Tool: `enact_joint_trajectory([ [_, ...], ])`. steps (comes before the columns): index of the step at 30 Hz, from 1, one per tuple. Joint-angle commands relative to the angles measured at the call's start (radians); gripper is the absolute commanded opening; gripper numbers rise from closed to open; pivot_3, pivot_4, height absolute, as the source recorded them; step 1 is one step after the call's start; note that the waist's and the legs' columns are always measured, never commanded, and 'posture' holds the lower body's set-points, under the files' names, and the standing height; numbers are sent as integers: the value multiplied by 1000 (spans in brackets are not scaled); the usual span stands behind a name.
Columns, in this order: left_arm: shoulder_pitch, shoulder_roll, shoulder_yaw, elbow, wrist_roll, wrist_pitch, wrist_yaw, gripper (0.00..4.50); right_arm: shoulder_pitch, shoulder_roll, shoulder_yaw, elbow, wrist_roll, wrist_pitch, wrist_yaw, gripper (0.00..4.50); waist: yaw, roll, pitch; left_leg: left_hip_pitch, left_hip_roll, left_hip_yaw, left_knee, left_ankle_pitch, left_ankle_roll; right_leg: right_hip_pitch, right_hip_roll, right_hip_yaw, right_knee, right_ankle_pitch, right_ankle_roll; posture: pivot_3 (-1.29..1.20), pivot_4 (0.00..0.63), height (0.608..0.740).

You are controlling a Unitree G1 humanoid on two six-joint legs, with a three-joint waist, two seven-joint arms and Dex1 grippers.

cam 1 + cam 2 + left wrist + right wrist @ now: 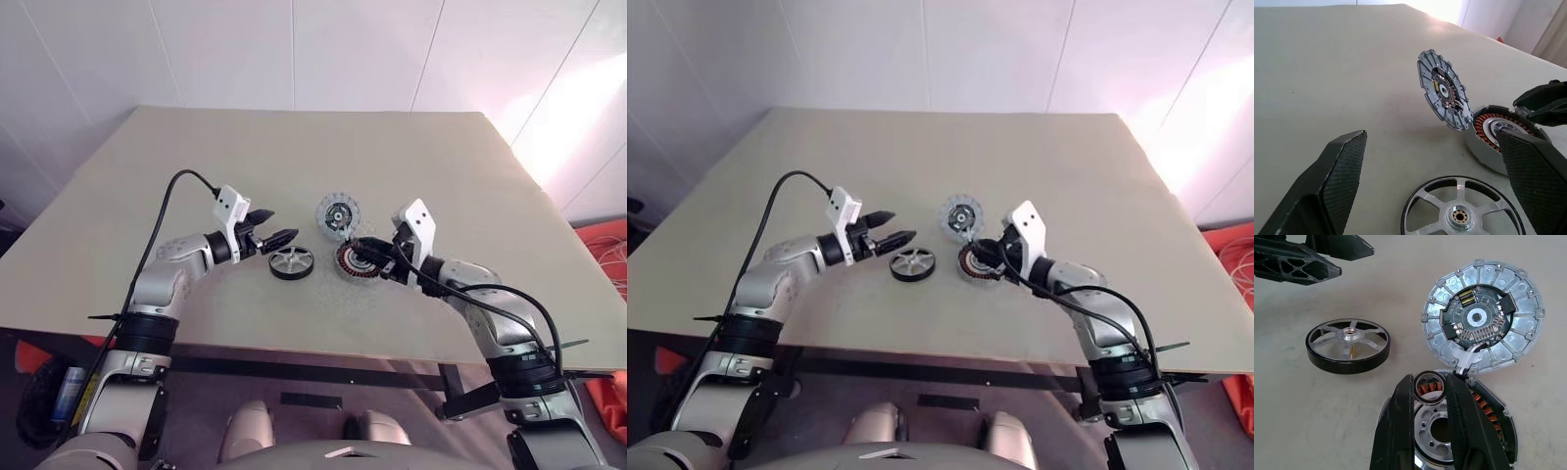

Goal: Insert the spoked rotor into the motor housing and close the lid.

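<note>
Spoked rotor (1348,345): on table (147,176), between grippers. Motor housing (1496,423): partly hidden behind right gripper (1431,392), fingers closed on small dark ring (1430,387). Lid (1482,320): beside housing. Left gripper (277,227): fingers spread, empty.

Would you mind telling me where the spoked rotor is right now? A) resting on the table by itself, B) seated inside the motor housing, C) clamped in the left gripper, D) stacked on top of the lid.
A: the spoked rotor lies on the table, apart from the motor housing and lid; the open left gripper holds nothing.
</note>
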Motion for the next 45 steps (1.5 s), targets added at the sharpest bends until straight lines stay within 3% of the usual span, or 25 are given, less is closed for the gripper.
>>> enact_joint_trajectory([
  [1,-7,12,15,-40,-1,-16,5,4500,-13,2,7,15,-18,-33,8,611,0,0,0,0,0,0,0,0,0,0,0,0,0,0,0,0,0,740],
  [43,-4,15,9,-42,8,-29,6,4500,-22,-7,2,134,-76,-101,51,611,0,0,0,1,0,0,0,0,0,1,0,0,0,0,0,0,0,740],
  [45,-5,15,8,-40,8,-30,6,4500,-18,-11,2,126,-73,-98,62,1334,0,0,0,1,0,0,0,0,0,1,0,0,0,0,0,0,0,740],
])
